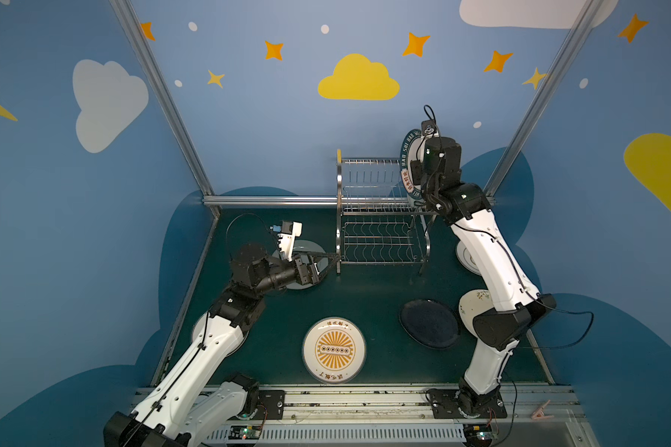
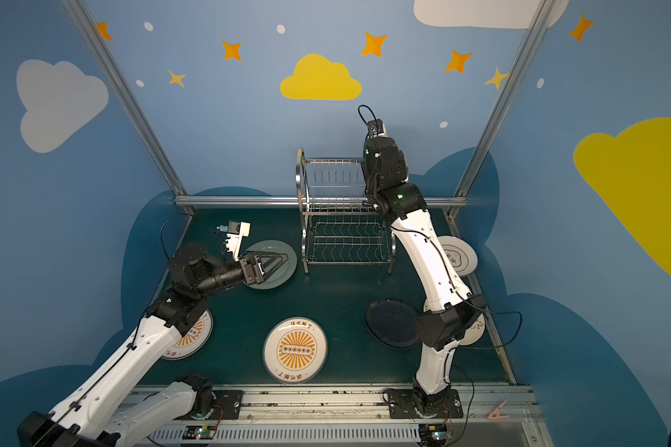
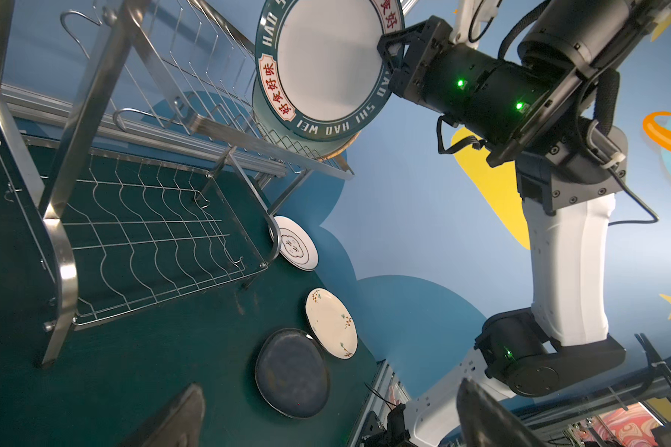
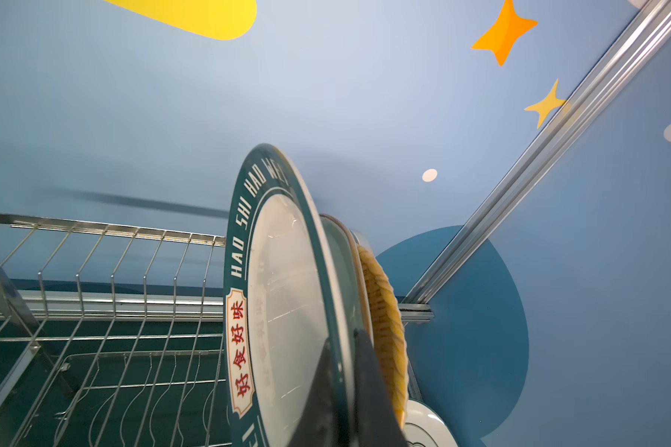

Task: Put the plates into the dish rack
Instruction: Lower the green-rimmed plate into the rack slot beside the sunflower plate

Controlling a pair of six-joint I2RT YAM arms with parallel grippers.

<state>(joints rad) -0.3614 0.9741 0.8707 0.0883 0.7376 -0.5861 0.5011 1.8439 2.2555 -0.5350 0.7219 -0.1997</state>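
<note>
The right gripper (image 3: 389, 48) is clenched on the rim of the lettered plate (image 3: 326, 65), one finger on the white face and one behind it, and it holds the plate upright on edge over the right end of the dish rack (image 1: 380, 216), at the upper tier. The right wrist view shows this plate just beside a second dark-rimmed plate (image 4: 341, 255) and an orange woven plate (image 4: 384, 321), both standing at that end of the rack; whether the held plate's lower rim touches the wires cannot be told. Behind the clamp the wrist is raised high and bent over the rack's top. The white forearm slopes down and forward to a black elbow above the table (image 1: 365, 294), and the upper link drops to the base on the front rail (image 1: 365, 394). The left gripper (image 2: 279, 262) is released, its fingers wide apart, and it hangs well above the grey-green plate (image 2: 276, 247), pointing toward the rack's left leg. Its wrist lies nearly level and is rolled on its side, and the arm runs back to the left front corner. Flat on the table lie a sunburst plate (image 1: 334, 350) in the front middle, a black plate (image 1: 429, 323) and a floral plate (image 3: 330, 323) near the right elbow, and a ringed white plate (image 2: 458, 255) beside the rack.
</note>
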